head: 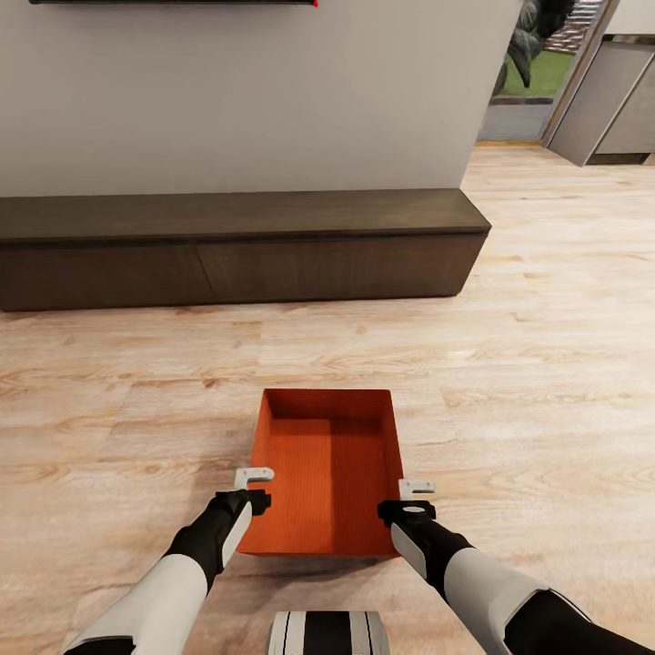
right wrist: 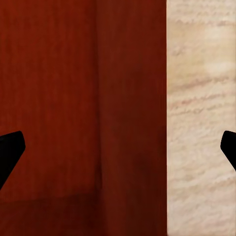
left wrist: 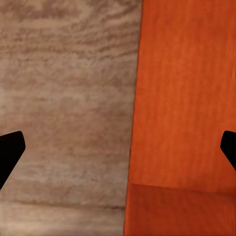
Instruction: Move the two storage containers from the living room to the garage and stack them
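Both my arms reach forward and down, wrists angled in. My left gripper (head: pixel 254 475) straddles the left wall of the orange bin (head: pixel 327 468), fingers wide apart, one on each side of the wall. My right gripper (head: pixel 417 488) straddles the right wall the same way. The bin sits on the wood floor (head: pixel 546 382); beyond it runs the low dark console (head: pixel 236 246) against the wall

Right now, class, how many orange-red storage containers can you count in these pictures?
1. The storage container sits on the wood-plank floor before the dark console, between the left gripper and right gripper. A second may lie outside the pictures.
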You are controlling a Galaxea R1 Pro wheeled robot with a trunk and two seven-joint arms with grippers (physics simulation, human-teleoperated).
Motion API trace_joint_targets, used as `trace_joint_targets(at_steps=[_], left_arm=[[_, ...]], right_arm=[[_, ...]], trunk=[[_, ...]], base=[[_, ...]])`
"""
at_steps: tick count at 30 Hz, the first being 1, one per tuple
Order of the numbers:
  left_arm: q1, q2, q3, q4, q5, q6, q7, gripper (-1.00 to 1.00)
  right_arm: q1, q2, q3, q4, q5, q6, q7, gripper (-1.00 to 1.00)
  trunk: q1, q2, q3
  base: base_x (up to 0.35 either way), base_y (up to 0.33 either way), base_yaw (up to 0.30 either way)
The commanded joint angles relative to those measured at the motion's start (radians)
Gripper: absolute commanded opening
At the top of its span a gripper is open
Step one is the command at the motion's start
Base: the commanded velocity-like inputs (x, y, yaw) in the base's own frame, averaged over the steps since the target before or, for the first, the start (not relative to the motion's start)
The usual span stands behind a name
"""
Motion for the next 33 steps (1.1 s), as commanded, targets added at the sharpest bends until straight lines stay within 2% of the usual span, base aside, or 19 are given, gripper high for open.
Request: trace_joint_targets(at_steps=[1,10,11,15,33], left_arm=[[0.0,-0.001,0.006,-0.002,-0.01,0.006,-0.001,1.0],[0.0,0.001,0.007,-0.002,-0.013,0.008,-0.001,1.0],[0.0,0.002,0.007,-0.001,-0.013,0.008,-0.001,-1.0],[0.0,0.003,0.007,0.037,-0.01,0.005,-0.003,-1.0],[0.0,0.001,0.008,0.035,-0.011,0.0,0.001,-1.0]], right_arm=[[0.0,0.0,0.008,-0.002,-0.004,0.007,-0.007,1.0],[0.0,0.0,0.008,-0.002,-0.004,0.005,-0.007,1.0],[0.0,0.001,0.008,-0.002,-0.004,0.002,-0.007,-1.0],[0.0,0.0,0.008,-0.002,-0.004,-0.005,-0.007,-1.0],[0.0,-0.001,0.008,-0.002,-0.003,-0.006,-0.007,-1.0]], trunk=[[0.0,0.0,-0.001],[0.0,0.0,-0.001],[0.0,0.0,-0.001],[0.0,0.0,-0.001],[0.0,0.0,-0.001]], base=[[0.0,0.0,0.0],[0.0,0.0,0.0],[0.0,0.0,0.0],[0.0,0.0,0.0],[0.0,0.0,0.0]])
